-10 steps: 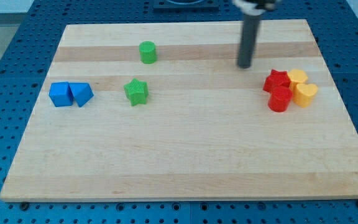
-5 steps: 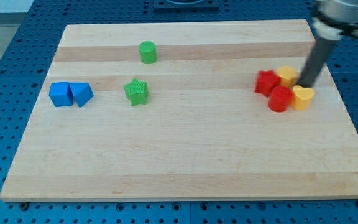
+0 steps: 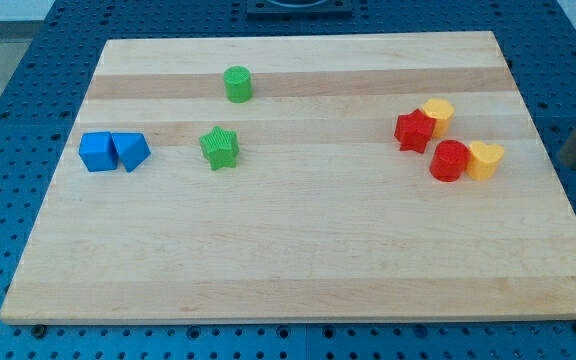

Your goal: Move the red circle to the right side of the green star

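The red circle (image 3: 449, 160) lies at the board's right, touching a yellow heart block (image 3: 485, 160) on its right. The green star (image 3: 219, 147) lies left of centre, far from the red circle. My tip (image 3: 572, 162) is at the view's right edge, off the board's right side, well right of the yellow heart. The rod is blurred there.
A red star (image 3: 414, 131) and a yellow block (image 3: 437, 113) touch each other just above-left of the red circle. A green cylinder (image 3: 237, 84) sits above the green star. A blue cube (image 3: 96, 152) and blue triangle (image 3: 132, 151) lie at the left.
My tip swept from the board's upper right down to the right and off the board. The red star and yellow block shifted left; the red circle and yellow heart stayed nearly in place.
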Robot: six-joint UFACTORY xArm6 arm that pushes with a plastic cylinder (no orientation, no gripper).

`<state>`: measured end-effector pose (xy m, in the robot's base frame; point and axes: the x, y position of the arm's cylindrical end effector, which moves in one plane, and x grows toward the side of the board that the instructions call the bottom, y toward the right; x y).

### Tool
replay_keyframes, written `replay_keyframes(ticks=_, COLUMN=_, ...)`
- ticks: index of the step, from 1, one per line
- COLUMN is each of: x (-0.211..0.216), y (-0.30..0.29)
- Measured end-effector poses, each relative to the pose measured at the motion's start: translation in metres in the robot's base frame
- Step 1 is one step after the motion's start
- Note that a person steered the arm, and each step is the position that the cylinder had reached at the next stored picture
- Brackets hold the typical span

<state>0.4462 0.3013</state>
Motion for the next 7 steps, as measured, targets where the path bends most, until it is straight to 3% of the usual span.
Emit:
replay_keyframes(ticks=2, x=0.004, y=-0.169)
replay_keyframes(ticks=3, x=0.004, y=-0.221)
replay_keyframes(ticks=6, x=-0.013, y=-0.275)
replay_keyframes(ticks=7, x=0.022, y=-0.270)
